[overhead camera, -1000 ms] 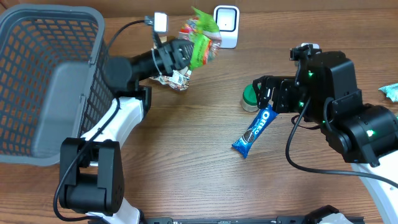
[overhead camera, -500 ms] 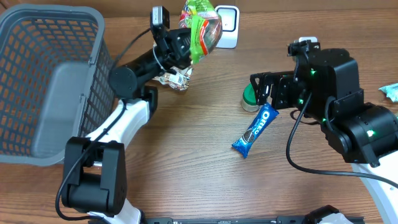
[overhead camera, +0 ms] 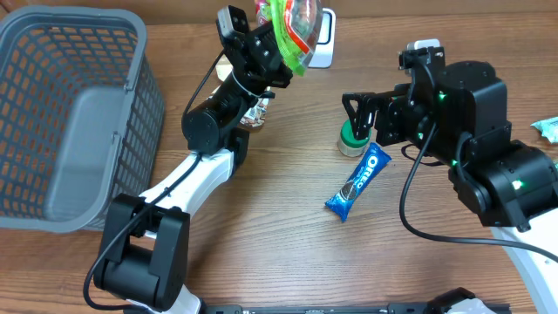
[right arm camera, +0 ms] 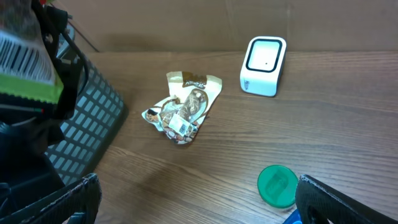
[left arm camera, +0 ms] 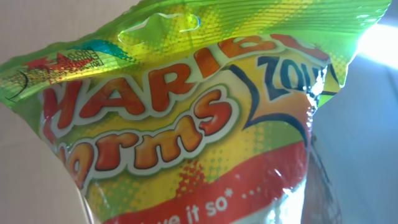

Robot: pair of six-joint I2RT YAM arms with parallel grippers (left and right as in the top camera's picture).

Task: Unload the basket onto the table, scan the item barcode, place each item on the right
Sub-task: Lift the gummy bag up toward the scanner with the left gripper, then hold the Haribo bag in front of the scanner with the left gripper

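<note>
Your left gripper grasps the candy bag and holds it up off the table, just beside the white scanner at the far edge. Your right gripper hangs spread wide above the green lid, near the cookie pack

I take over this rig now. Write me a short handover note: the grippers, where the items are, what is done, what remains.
Left gripper: shut on the Haribo bag, held up off the table next to the scanner.
Right gripper: open, empty, over the green lid, near the Oreo pack on the table.
Done: bag picked up and raised to the scanner.
Left: scan not confirmed by the pictures; present the barcode, then check.
</note>
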